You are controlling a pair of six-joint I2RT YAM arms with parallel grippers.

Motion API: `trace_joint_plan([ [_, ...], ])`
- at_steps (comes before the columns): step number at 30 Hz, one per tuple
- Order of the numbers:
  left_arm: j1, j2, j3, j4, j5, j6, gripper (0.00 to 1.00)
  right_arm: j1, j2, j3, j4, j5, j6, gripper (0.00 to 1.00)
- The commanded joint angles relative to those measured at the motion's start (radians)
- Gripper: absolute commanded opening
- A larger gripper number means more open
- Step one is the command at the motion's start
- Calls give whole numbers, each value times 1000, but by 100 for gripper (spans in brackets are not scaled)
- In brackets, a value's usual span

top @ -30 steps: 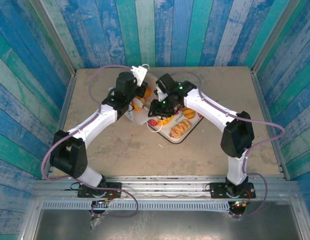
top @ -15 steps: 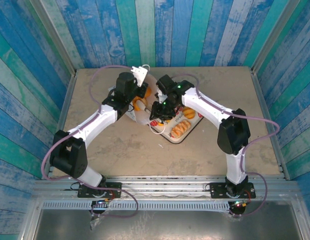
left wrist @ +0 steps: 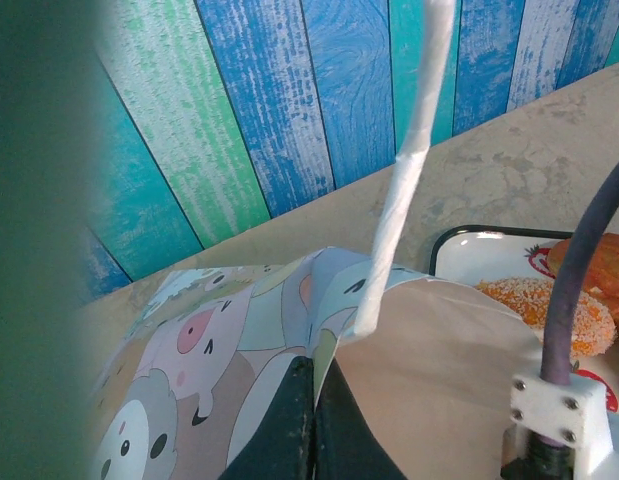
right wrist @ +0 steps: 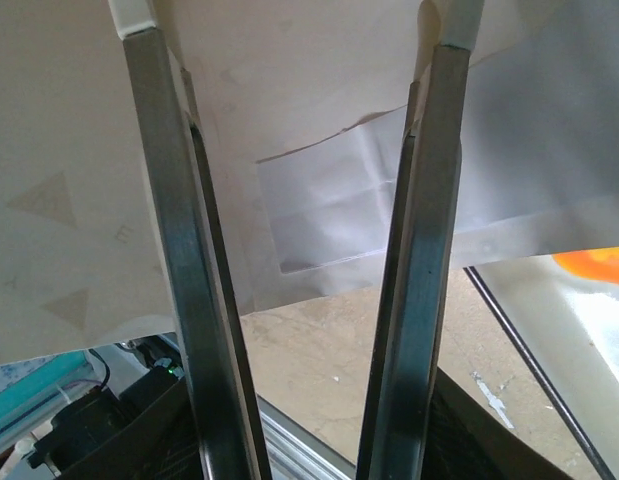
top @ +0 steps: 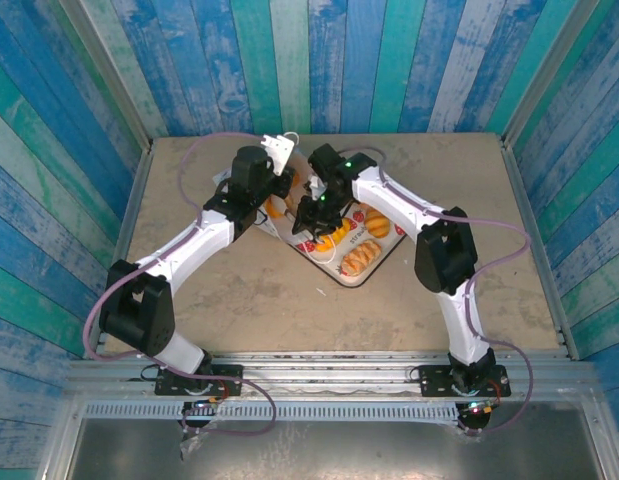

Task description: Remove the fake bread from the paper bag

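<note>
The paper bag lies at the middle of the table; its animal-print side and white loop handle show in the left wrist view. My left gripper is shut on the bag's rim. My right gripper is open, its long fingers reaching against the bag's white paper with nothing between them. Fake bread lies on the tray: a braided roll, a loaf and a crumbed piece. An orange piece shows at the bag's mouth.
The strawberry-print tray sits right of the bag, touching it. Blue and green plank walls close in the table on three sides. Bare tabletop lies between the bag and the arm bases. A purple cable crosses the left wrist view.
My right arm has swung left and toward the back, lowering its open gripper a little at the bag. The left gripper has stayed shut on the bag's rim.
</note>
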Motion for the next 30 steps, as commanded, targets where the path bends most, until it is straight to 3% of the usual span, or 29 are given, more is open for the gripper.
trace_joint_plan([
  [1, -1, -53, 3, 64, 37, -15, 0, -12, 23, 58, -9, -8, 1, 47],
  [8, -1, -55, 5, 71, 49, -15, 0, -20, 119, 204, -113, 37, -42, 46],
  [17, -1, -57, 4, 61, 45, -7, 0, -26, 162, 229, -141, 52, -64, 33],
  [19, -1, -56, 1, 61, 33, -9, 0, -27, 160, 235, -144, 53, -70, 27],
  [21, -1, -52, 2, 59, 15, -11, 0, -29, 157, 245, -151, 58, -75, 14],
  [24, -1, -41, 8, 48, -23, -25, 0, -30, 146, 267, -169, 66, -88, 6],
  [30, -2, -23, 22, 39, -94, -61, 0, -23, 76, 265, -185, 101, -106, 1],
])
